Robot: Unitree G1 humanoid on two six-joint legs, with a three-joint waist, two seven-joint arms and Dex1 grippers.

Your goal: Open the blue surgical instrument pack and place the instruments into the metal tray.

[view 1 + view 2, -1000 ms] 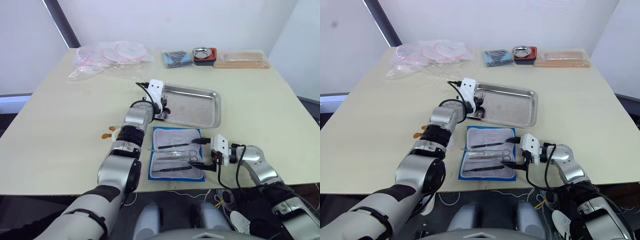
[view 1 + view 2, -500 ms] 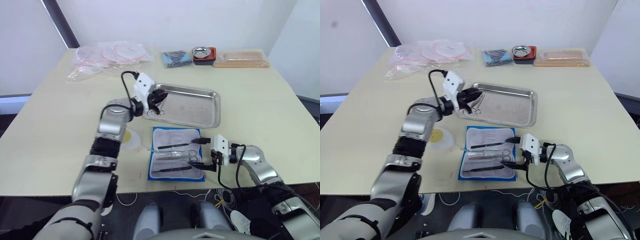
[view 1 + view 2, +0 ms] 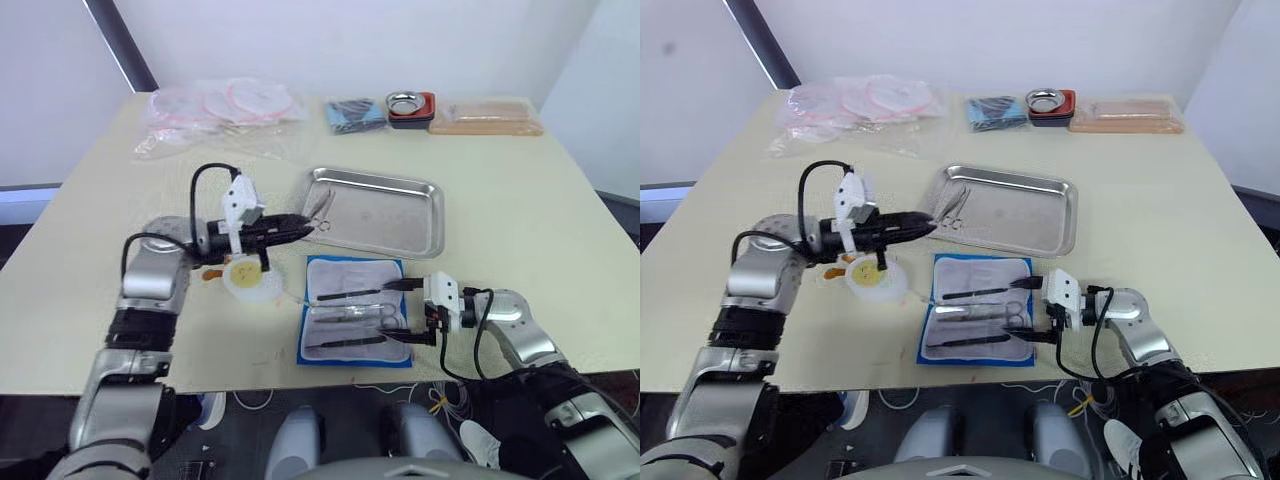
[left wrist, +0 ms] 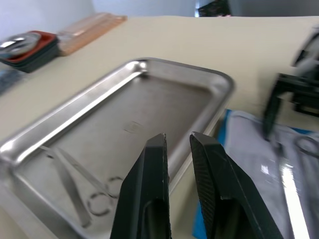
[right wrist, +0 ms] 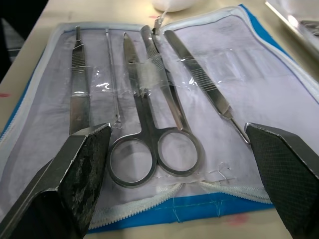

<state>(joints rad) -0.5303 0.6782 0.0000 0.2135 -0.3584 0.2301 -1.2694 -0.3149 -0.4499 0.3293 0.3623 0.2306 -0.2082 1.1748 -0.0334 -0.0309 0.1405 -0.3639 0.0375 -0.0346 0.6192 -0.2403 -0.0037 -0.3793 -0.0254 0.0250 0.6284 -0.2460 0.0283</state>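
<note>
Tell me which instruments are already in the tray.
The scissors-like tool with ring handles and a slim tweezers-like one, lying together in the tray at its left end. The others sit in the open pack.

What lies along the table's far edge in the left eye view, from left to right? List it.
Clear plastic bags with pink rings → dark blue-black cloth bundle → small round steel bowl on a red-black base → flat tan package.

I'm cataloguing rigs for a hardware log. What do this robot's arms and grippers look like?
Both arms are silver-grey metal shells with black joint bands. Each wrist carries a white block, with a black cable looping to the forearm. The left gripper and right gripper each have two black fingers; the right's pads are cross-hatched.
</note>
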